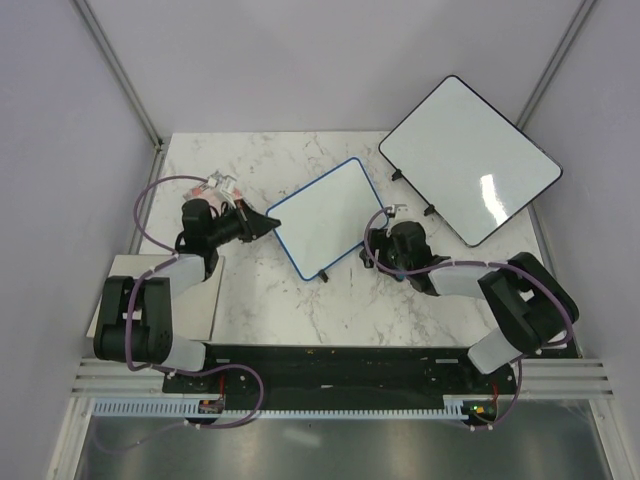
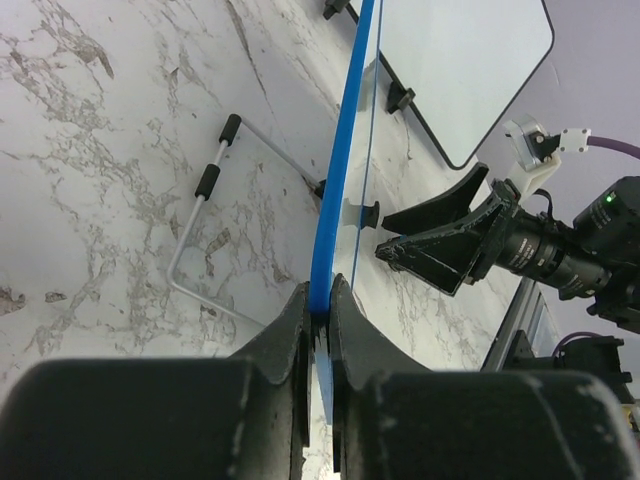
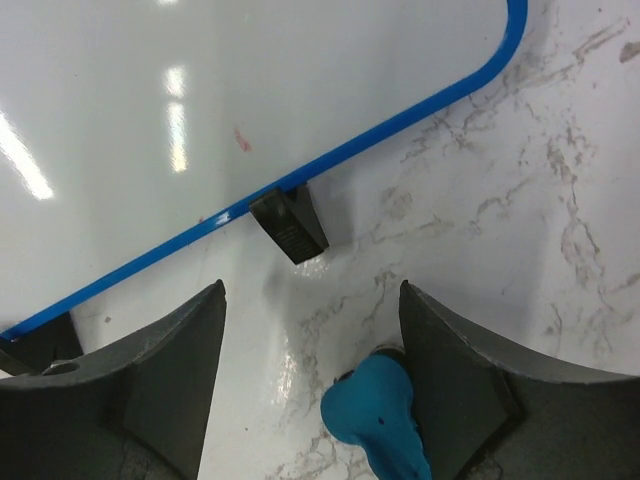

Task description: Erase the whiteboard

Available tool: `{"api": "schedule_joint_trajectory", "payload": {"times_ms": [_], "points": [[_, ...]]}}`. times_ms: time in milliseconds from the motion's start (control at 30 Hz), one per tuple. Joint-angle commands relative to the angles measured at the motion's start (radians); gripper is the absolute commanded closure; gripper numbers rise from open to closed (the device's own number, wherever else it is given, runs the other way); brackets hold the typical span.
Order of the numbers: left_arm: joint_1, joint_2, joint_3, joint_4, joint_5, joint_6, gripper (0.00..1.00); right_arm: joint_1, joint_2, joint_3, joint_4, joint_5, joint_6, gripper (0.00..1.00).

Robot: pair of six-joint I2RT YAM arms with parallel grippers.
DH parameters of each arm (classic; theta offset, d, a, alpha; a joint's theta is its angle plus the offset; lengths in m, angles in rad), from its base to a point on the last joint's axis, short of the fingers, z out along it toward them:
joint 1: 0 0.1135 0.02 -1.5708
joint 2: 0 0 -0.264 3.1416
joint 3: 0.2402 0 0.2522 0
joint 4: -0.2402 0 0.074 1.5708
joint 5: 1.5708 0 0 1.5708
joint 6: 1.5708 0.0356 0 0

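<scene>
Both arms same build: left arm [image 1: 135, 315], right arm [image 1: 520, 300], with black joint housings and pale grey links. Purple cable [image 1: 150, 190] loops off each wrist, more at the black base rail [image 1: 330, 362]. Left gripper [image 2: 320, 290]: thick matte-black fingers, scuffed. Right gripper [image 3: 312, 290]: dark grey wedge-shaped fingers. White camera bracket [image 2: 540, 160] on right wrist, black lens barrel [image 2: 535, 250], green LED [image 2: 607, 198] lit.

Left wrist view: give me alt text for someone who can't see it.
The left claw pinches the blue-framed whiteboard by its edge, seen edge-on and running up the picture. On the picture's left a wire stand rests on the marble table; on its right the right claw points toward the board, open.
</scene>
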Motion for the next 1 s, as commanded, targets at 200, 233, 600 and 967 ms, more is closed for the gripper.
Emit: {"api": "schedule_joint_trajectory", "payload": {"times_ms": [200, 233, 600, 967], "points": [[0.000, -0.027, -0.028, -0.100, -0.077, 0.106, 0.74, -0.003, 0.075, 0.057, 0.151, -0.045, -0.011, 0.25], [0.000, -0.029, -0.031, -0.101, -0.085, 0.107, 0.70, -0.001, 0.088, 0.063, 0.151, -0.045, -0.013, 0.25], [-0.002, -0.098, -0.045, -0.100, -0.099, 0.107, 0.45, 0.000, 0.116, 0.058, 0.172, -0.076, -0.016, 0.26], [-0.003, -0.267, -0.080, -0.161, -0.100, 0.087, 0.24, 0.002, 0.125, 0.037, 0.213, -0.143, -0.019, 0.28]]}}
